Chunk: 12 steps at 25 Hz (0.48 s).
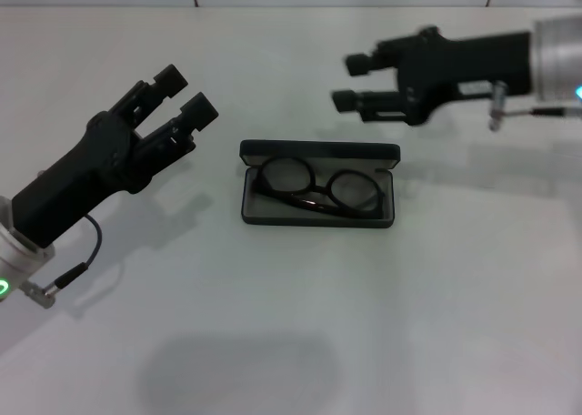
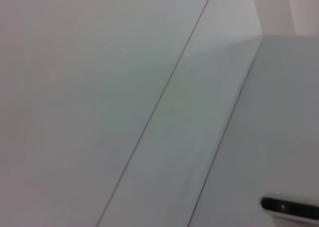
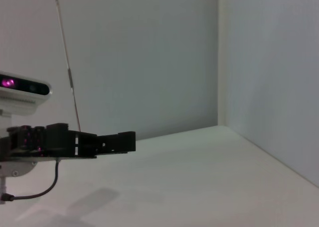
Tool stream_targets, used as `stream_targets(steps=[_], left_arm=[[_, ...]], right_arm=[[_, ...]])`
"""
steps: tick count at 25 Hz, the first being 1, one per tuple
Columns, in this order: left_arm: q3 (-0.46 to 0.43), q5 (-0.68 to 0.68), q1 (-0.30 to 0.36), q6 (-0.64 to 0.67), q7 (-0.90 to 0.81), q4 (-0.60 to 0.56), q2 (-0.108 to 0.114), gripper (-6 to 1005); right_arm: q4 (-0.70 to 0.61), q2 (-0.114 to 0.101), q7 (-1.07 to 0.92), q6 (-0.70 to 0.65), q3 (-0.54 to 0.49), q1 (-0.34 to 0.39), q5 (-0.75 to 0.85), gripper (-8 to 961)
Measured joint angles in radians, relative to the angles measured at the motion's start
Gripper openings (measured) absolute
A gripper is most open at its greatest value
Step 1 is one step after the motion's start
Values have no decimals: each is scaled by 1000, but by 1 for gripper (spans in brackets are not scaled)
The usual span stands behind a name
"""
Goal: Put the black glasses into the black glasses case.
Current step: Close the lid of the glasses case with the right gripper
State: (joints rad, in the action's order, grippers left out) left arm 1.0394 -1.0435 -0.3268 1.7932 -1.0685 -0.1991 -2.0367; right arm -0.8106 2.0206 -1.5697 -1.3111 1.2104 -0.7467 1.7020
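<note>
My left gripper [image 1: 186,95] hangs above the surface [image 1: 436,324] off the case's left end, jaws spread fully open, holding and touching nothing. My right gripper [image 1: 350,81] hovers behind the case's right end, pointing left, jaws parted too, also empty. The black glasses [image 1: 318,189] lie inside the black glasses case [image 1: 318,151], which sits open at centre: rectangular tray, rounded corners, matte black shell, pale grey lining, lid standing up along the far edge. Frames are thin, glossy black, two rounded-oval clear lenses side by side. Surface is plain white, smooth, matte. The right wrist view shows my left gripper [image 3: 119,141] side-on over the same white surface.
</note>
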Motion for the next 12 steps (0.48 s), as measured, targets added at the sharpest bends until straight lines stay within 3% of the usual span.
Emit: stream_targets(steps=[6,11,12], left_arm=[[6,-38,-1,0,-41,-5,15,889],[8,-84,-1,-24,-94,-22,42,889],[8,-118,-1,-30,-97,-32,50,888]], right_arm=[[-8,-15,5,-114,-55,90,-20,578],[64,-74,65,-371,-79,126,12,717],[64,-74,65,-371,-79,126,12,749]])
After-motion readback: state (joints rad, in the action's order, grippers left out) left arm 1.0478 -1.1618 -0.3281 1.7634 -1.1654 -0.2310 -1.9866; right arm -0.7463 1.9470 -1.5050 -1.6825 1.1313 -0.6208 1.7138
